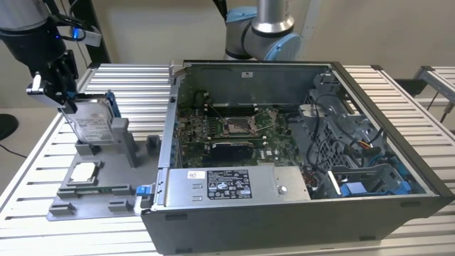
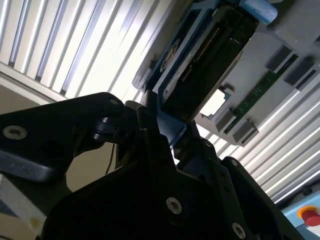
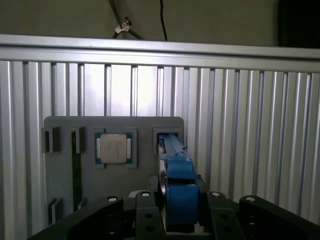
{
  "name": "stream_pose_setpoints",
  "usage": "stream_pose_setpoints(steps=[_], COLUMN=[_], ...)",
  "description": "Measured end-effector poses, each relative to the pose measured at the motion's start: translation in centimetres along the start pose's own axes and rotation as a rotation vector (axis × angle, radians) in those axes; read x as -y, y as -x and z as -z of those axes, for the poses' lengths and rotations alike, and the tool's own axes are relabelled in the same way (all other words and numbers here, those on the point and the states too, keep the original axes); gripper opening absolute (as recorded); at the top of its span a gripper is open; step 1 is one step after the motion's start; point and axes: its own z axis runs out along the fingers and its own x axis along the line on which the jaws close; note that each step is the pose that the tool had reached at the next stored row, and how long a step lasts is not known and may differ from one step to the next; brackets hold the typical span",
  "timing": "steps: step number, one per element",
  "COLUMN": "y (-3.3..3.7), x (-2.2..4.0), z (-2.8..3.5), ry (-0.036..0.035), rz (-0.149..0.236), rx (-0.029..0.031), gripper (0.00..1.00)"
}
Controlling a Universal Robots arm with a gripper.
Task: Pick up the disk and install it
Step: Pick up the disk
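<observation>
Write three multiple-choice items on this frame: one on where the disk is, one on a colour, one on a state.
1. Where is the disk?
A) inside the computer case
B) in the grey holder beside the case
C) flat on the table slats

2. What colour is the frame around the disk?
A) red
B) blue
C) yellow

3. How is the computer case?
A) open, motherboard exposed
B) closed by a side panel
C) standing upright on its end

Answers:
1 B: in the exterior view the disk stands on edge in the holder, on the exterior view's left of the case.
2 B: the first wrist view shows the blue edge between the fingers of the gripper.
3 A: the motherboard shows through the case's open side.
</observation>
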Motion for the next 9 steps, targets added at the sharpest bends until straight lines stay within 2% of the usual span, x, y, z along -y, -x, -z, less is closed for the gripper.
stream_pose_setpoints(steps=[5,9], y=[0.09,0.10], x=[-0.01,-0.01], z=[1.42,1.61], ry=[0.0001,-0.0002], rz=[0.000,0.000], rx=[-0.0001,0.0000], gripper=[0.00,0.00])
